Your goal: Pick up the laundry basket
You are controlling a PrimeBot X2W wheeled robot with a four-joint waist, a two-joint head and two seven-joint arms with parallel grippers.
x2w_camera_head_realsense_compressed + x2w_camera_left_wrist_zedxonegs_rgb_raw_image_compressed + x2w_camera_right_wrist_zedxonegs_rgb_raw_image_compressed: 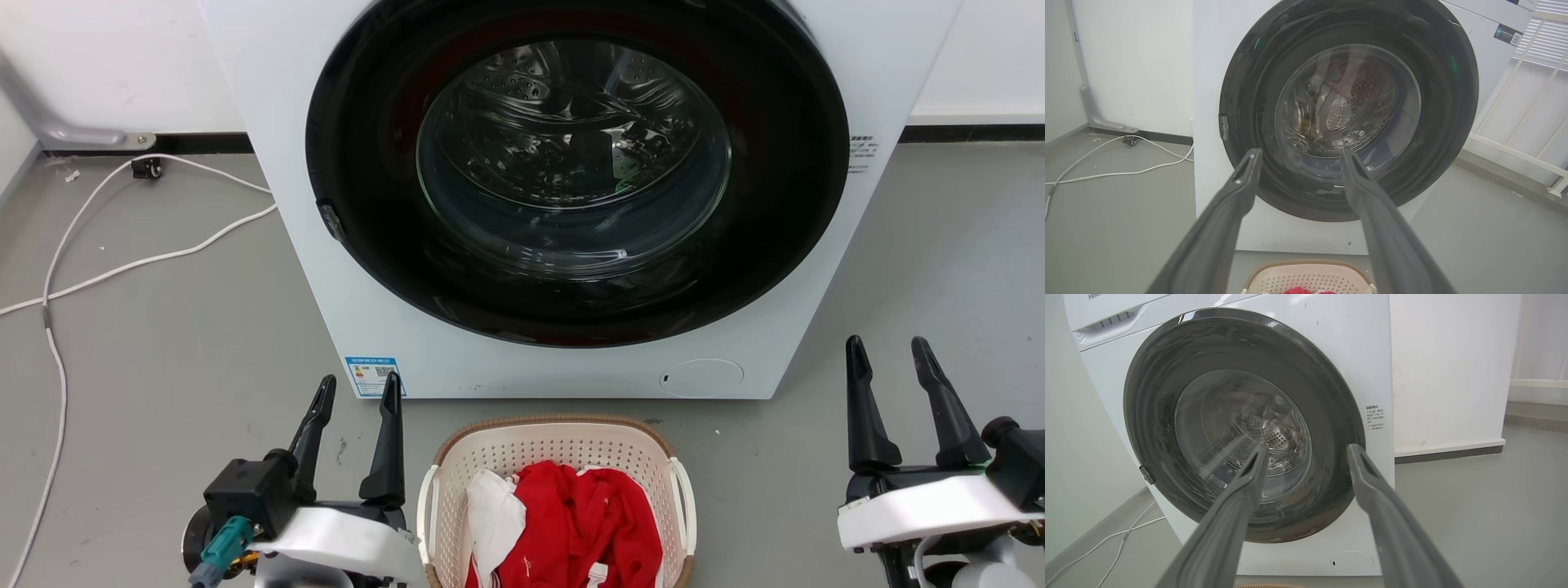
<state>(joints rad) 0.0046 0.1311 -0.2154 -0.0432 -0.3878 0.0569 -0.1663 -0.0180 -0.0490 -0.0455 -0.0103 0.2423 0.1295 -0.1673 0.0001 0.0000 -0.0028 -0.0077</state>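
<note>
The laundry basket (pixel 563 445) stands on the grey floor just in front of the washing machine, cream and perforated with a brown rim and white side handles. Red and white clothes lie inside it. Its far rim also shows low in the left wrist view as the laundry basket (pixel 1306 275), and a sliver of brown rim (pixel 1267 585) shows in the right wrist view. My left gripper (pixel 359 388) is open, close beside the basket's left side. My right gripper (pixel 890 351) is open too, well to the right of the basket. Both hold nothing.
The white washing machine (pixel 326 269) with its dark round door (pixel 575 175) shut stands right behind the basket. A white cable (pixel 122 265) trails over the floor at the left. A white rail (pixel 1515 151) stands to the machine's right.
</note>
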